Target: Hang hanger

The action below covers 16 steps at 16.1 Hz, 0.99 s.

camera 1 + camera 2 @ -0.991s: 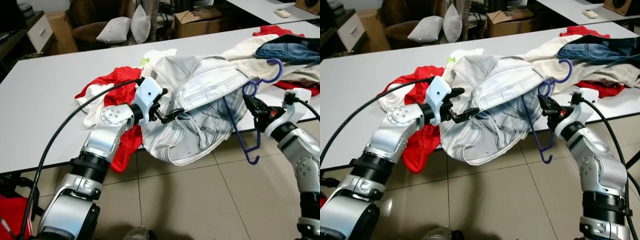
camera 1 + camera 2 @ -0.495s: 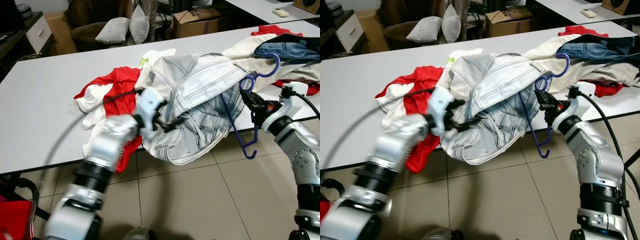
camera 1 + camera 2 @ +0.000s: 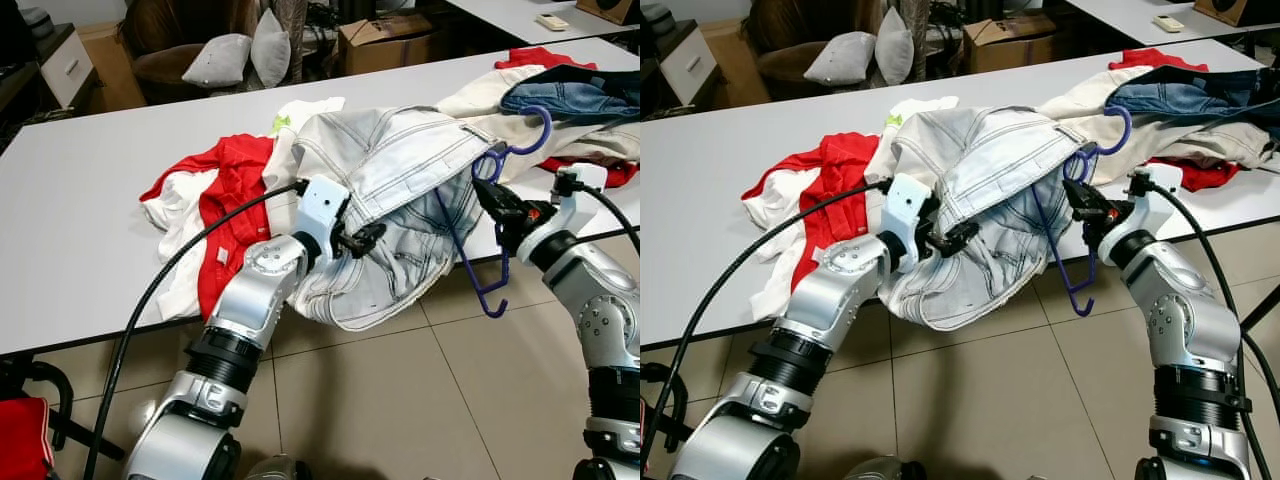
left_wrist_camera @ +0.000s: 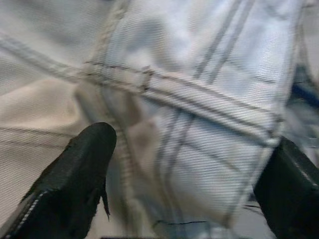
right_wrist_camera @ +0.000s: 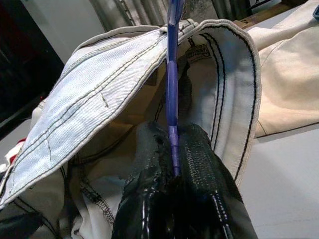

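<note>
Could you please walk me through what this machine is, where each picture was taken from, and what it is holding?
This is a humanoid robot with two silver arms. Two pictures come from its head, looking down at a white table piled with clothes. The other two come from wrist cameras, looking along each gripper's black fingers. The right gripper is shut on a purple hanger, seen close up in the right wrist view. The left gripper is open, its fingers either side of a fold of light blue jeans. A red garment lies beside them.

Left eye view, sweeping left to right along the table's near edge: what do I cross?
Red garment → left gripper → pale jeans → purple hanger → right gripper.
</note>
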### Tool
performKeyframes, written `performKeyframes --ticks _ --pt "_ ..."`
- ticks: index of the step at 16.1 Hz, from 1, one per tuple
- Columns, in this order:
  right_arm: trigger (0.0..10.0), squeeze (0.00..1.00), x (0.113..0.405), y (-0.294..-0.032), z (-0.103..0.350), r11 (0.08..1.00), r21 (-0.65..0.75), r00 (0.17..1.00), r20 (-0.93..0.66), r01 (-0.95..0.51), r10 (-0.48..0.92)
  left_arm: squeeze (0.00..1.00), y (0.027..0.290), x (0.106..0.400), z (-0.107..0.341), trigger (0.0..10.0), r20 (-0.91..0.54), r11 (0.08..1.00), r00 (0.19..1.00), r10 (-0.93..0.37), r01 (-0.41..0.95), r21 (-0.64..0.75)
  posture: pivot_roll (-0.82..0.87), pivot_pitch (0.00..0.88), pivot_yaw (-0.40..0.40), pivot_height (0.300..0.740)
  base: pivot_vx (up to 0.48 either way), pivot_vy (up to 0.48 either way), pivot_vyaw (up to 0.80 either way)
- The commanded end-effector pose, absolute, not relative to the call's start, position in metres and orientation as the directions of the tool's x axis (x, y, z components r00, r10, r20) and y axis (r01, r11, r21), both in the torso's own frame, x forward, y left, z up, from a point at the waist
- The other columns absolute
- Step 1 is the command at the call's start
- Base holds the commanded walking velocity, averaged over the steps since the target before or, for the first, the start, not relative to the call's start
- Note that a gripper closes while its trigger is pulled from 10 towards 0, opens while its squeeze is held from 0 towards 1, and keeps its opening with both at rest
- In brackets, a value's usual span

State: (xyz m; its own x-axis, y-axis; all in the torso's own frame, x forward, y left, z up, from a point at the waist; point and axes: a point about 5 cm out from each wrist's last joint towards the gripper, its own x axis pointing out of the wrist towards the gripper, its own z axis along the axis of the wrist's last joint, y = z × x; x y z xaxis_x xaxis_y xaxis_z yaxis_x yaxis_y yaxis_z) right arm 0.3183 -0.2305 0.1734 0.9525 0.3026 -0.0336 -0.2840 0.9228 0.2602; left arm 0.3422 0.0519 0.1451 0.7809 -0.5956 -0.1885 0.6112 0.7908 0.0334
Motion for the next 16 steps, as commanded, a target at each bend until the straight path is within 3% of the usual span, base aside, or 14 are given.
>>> performKeyframes --ticks 1,5,10,16 --pt "10.0 0.0 0.32 -0.226 0.184 0.917 0.248 0.948 0.016 -0.312 0.318 0.0 0.059 0.347 0.15 0.0 -0.164 0.821 0.816 -0.554 0.568 0.05 0.0 0.0 0.121 0.74 0.0 0.0 0.0" --pt "10.0 0.0 0.32 -0.223 0.182 0.915 0.252 0.947 0.016 -0.315 0.321 0.0 0.066 0.352 0.158 0.0 -0.115 0.859 0.858 -0.5 0.508 0.059 0.0 0.0 0.121 0.74 0.0 0.0 0.0" --pt "10.0 0.0 0.318 -0.219 0.18 0.911 0.257 0.944 0.018 -0.322 0.328 0.0 0.065 0.351 0.158 0.0 -0.103 0.837 0.837 -0.537 0.544 0.056 0.0 0.0 0.126 0.74 0.0 0.0 0.0" --pt "10.0 0.0 0.296 -0.203 0.176 0.896 0.276 0.935 0.028 -0.347 0.353 0.0 0.07 0.354 0.163 0.0 -0.044 0.857 0.857 -0.513 0.509 -0.078 0.0 0.0 0.136 0.74 0.0 0.0 0.0"
